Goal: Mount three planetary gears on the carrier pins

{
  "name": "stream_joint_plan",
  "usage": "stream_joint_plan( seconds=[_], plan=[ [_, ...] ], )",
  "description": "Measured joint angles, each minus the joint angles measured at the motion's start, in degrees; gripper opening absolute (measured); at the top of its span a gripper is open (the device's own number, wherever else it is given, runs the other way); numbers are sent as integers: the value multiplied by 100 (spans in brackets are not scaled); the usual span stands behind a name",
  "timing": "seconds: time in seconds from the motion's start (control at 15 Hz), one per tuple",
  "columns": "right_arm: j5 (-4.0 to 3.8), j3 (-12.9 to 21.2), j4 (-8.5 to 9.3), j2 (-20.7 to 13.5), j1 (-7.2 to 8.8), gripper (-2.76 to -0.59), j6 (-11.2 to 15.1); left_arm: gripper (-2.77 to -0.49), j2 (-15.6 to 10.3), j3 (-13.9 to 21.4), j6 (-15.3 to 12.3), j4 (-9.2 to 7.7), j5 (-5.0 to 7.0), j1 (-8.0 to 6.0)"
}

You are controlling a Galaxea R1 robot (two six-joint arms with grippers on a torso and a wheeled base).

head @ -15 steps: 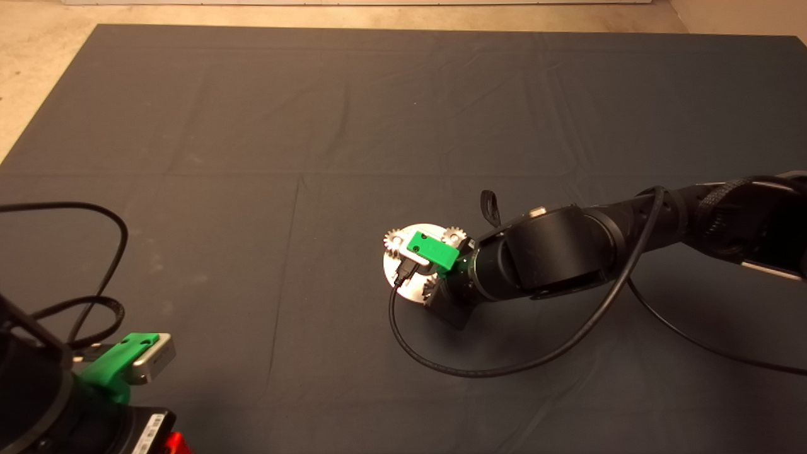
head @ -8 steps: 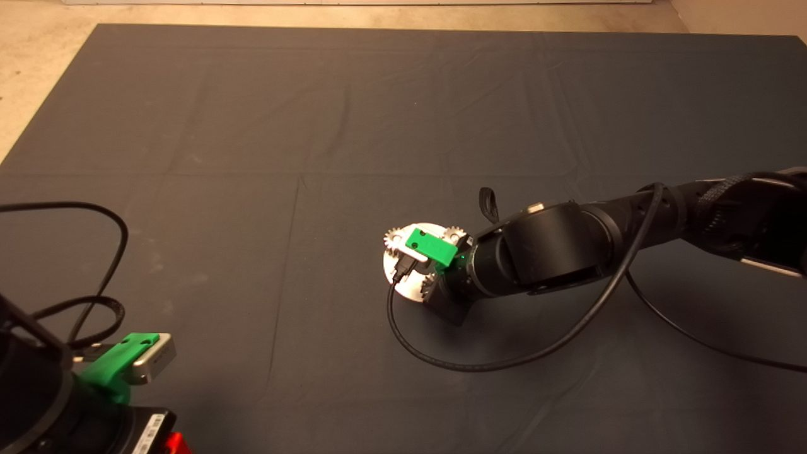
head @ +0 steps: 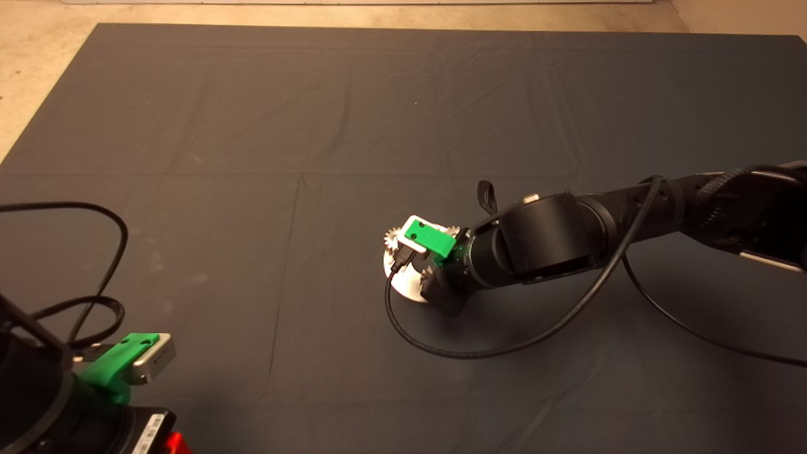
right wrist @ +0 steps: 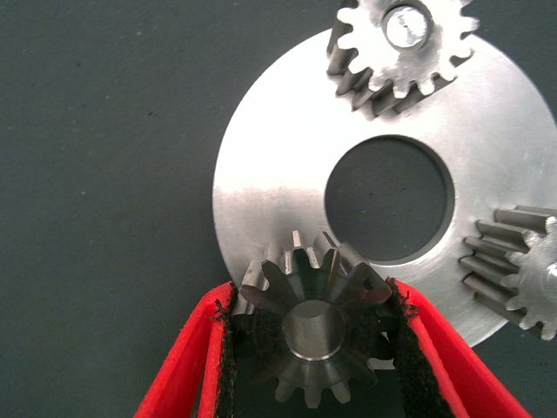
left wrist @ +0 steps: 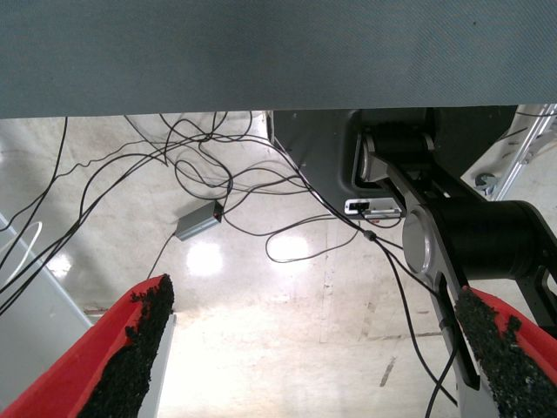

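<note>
The round shiny carrier disc (right wrist: 261,174) with a central hole lies on the dark mat; in the head view it is right of centre (head: 403,289). Two planetary gears (right wrist: 400,52) (right wrist: 522,270) sit on their carrier pins (right wrist: 407,24). My right gripper (right wrist: 312,298) is shut on the third gear (right wrist: 318,335), its pads against the teeth on both sides. A pin top shows in this gear's centre hole, at the disc's rim. In the head view the right gripper (head: 436,280) is mostly hidden under its wrist. My left gripper (left wrist: 322,348) is open and parked at the lower left (head: 170,441).
A black cable (head: 479,353) loops over the mat just in front of the disc, and another cable (head: 94,271) lies at the left edge. The left wrist view shows the floor past the mat's edge, with loose wires and a small grey box (left wrist: 198,222).
The right wrist and its green camera mount have shifted slightly toward the far side of the mat, over the disc. The left arm has not moved.
</note>
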Motion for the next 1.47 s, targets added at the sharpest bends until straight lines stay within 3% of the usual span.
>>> stream_joint_plan(
  seconds=[0.33, 1.07, 1.47],
  plan=[
    [-81, -13, 33, 61, 11, -234, -7, -93, 0, 0, 0, 1, 0, 0],
    [-113, 18, 346, 78, 41, -234, -26, -93, -2, 0, 0, 2, 0, 0],
    [-132, 8, 391, 101, 41, -234, -28, -93, -2, 0, 0, 2, 0, 0]
  ],
)
